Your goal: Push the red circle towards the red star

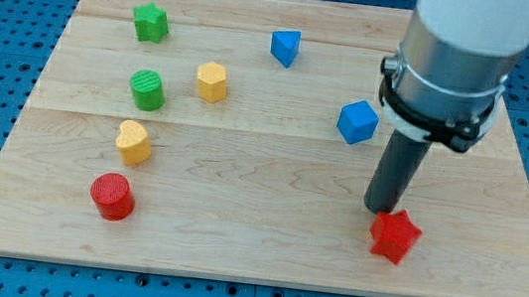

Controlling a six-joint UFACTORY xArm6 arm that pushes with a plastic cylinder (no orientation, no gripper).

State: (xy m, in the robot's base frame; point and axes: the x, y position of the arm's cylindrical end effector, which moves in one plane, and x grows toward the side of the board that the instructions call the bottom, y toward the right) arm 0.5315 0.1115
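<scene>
The red circle [112, 196] sits near the view's bottom left of the wooden board [252, 257]. The red star [395, 235] sits at the bottom right. My tip [378, 211] rests on the board just above and to the left of the red star, touching or nearly touching it, and far to the right of the red circle.
A yellow heart [132, 141] lies just above the red circle. A green cylinder [147, 89], a green star [150, 23] and a yellow hexagon [212, 82] are at upper left. A blue triangle [285, 46] and a blue cube [357, 121] lie at upper middle.
</scene>
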